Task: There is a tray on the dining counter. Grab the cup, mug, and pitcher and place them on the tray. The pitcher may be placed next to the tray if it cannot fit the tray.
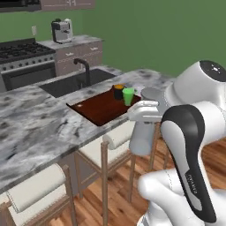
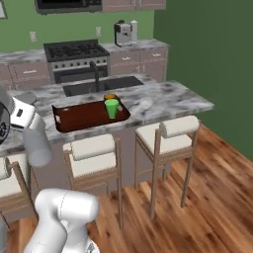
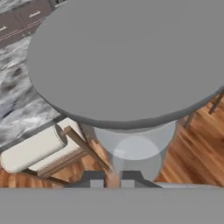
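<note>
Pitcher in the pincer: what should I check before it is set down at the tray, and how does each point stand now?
1. Pincer shut on the pitcher: ok.
2. Pitcher upright: ok, in both base views.
3. Cup and mug already on the tray: ok.
4. Bare tray surface left of the cup: ok.
5. Pitcher raised above the dining counter: not ok, it hangs beside the counter's edge over the stools.
6. Whether the pitcher's base fits inside the rim: cannot tell.

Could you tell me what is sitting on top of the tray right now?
On the tray, at its right end, stand the green cup and, right behind it, the black mug, largely hidden by the cup.
</note>
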Robot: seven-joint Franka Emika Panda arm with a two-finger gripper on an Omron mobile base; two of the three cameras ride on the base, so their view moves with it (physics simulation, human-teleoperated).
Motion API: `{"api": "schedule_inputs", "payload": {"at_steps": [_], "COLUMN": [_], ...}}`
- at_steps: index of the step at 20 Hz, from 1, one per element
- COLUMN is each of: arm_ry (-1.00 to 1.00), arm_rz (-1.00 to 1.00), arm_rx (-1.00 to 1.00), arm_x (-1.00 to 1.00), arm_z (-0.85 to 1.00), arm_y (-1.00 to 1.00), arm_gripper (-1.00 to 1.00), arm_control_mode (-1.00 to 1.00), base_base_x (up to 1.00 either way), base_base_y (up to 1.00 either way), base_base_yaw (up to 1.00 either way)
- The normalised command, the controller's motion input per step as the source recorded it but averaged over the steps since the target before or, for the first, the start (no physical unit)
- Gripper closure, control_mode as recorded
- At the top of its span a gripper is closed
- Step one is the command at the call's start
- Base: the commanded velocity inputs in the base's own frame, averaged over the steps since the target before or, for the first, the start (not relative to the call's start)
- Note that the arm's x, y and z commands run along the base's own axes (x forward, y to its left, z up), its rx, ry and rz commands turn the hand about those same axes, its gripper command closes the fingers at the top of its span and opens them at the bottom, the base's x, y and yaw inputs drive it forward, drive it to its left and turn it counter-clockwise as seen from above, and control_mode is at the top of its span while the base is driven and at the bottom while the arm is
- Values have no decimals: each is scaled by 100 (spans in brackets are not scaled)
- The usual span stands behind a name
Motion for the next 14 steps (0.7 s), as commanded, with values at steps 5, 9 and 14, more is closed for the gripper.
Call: {"api": "schedule_inputs", "payload": {"at_steps": [5,9,14], "arm_ry": [0,0,0], "arm_rz": [0,0,0], "arm_rx": [0,0,0], "arm_x": [0,0,0], "arm_z": [0,0,0], "arm_y": [0,0,0], "arm_gripper": [100,100,100], "arm_control_mode": [100,100,100], "base_base_x": [73,75,61], "base_base_y": [-2,-27,-43], "base_base_yaw": [37,42,21]}}
